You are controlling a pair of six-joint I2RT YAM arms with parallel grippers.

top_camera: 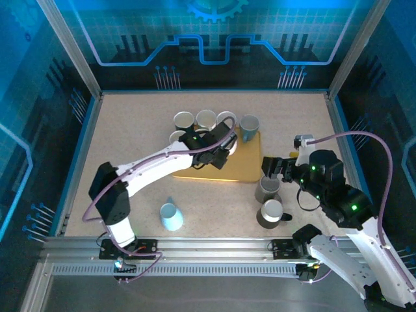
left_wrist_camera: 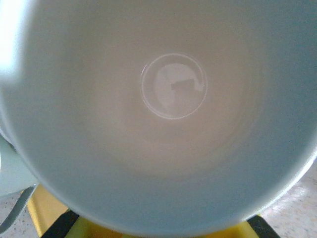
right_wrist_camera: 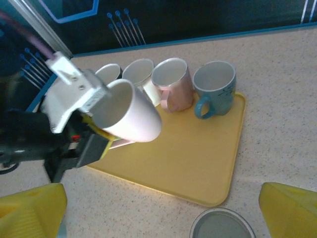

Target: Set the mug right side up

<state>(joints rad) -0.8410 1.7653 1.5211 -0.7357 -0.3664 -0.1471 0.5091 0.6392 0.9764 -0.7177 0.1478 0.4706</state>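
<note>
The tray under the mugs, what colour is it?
Yellow. The tray shows best in the right wrist view.

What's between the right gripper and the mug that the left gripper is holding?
A bare stretch of the yellow tray, seen in the right wrist view between the right gripper and the held white mug.

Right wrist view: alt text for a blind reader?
The left gripper holds a white mug tilted over a yellow tray. Four upright mugs stand along its far edge; the right gripper is open, yellow fingers in the bottom corners.
</note>
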